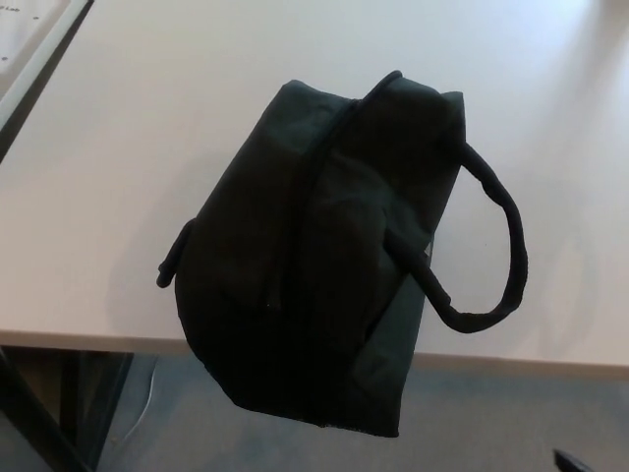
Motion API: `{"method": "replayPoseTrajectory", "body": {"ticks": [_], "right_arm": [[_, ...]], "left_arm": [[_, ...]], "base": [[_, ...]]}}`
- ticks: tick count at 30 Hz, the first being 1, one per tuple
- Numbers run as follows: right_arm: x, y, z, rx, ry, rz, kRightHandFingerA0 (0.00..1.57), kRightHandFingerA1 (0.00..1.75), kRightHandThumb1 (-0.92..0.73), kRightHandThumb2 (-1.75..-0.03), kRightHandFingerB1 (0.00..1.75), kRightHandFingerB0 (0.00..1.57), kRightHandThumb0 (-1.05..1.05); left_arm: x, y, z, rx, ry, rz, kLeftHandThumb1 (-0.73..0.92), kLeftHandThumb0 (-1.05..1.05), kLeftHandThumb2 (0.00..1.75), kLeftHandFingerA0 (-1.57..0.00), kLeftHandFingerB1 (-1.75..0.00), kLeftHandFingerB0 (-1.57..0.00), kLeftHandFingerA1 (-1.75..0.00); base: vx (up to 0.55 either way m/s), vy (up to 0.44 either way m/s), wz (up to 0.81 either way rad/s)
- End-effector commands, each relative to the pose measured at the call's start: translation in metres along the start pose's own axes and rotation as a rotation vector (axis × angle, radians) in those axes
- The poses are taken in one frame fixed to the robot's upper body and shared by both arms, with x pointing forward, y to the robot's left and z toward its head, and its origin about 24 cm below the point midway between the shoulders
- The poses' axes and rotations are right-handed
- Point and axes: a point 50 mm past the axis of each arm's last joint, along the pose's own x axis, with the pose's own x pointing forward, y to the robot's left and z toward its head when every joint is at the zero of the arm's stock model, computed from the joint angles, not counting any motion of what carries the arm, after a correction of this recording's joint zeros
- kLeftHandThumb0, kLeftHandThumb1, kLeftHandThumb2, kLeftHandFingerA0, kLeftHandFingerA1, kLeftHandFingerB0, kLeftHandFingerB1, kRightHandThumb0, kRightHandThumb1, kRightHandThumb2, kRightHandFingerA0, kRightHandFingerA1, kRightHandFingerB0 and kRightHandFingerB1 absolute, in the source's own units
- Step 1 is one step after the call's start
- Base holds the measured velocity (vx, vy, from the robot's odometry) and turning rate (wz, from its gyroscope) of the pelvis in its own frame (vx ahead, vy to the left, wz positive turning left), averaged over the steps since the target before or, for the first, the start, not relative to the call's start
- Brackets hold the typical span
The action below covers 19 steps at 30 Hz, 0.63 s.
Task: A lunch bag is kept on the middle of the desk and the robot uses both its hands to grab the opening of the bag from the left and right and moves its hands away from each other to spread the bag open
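Pale desk fills most of the frame, its near edge running across the lower part; grey floor below it. Dark table leg at lower left, a thin white cable beside it. White strip with a dark border in the upper left corner.

Lunch bag, black fabric, sits at centre frame, tilted so its long axis runs from upper right to lower left. Lower end overhangs the desk's near edge and shows against the floor. Zip seam runs along the top of the bag, from the upper right end down toward the middle; it looks closed, no gap seen.

One carry handle loops out to the right of the bag, lying on the desk in an arc. A second handle shows only as a short dark stub at the bag's left side.

Small dark shape at the lower right corner of the frame; it is the tip of the right robot hand.

Only the tip of the right robot hand shows in frame, so finger state cannot be told. Bag untouched.
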Motion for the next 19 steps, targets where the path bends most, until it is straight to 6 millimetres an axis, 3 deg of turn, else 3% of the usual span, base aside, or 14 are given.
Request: {"method": "replayPoseTrajectory", "body": {"ticks": [1,7,19], "right_arm": [[0.023,0.029,0.003,0.091,0.027,0.190,0.45,0.34,-0.73,-0.63,0.28,0.19,-0.46],[0.028,0.040,0.008,0.101,0.025,0.226,0.47,0.35,-0.74,-0.62,0.27,0.20,-0.48],[0.028,0.038,0.010,0.153,0.009,0.262,0.45,0.35,-0.74,-0.63,0.28,0.19,-0.47]], "left_arm": [[0.022,-0.003,-0.008,-0.139,0.080,-0.104,0.72,-0.24,0.62,-0.34,-0.28,-0.19,-0.39],[0.024,0.000,-0.015,-0.109,0.109,-0.144,0.73,-0.22,0.62,-0.35,-0.28,-0.20,-0.37],[0.022,0.007,-0.021,-0.098,0.134,-0.143,0.73,-0.18,0.61,-0.34,-0.28,-0.19,-0.40]], "base": [[0.00,0.000,0.00],[0.00,0.000,0.00],[0.00,0.000,0.00]]}}
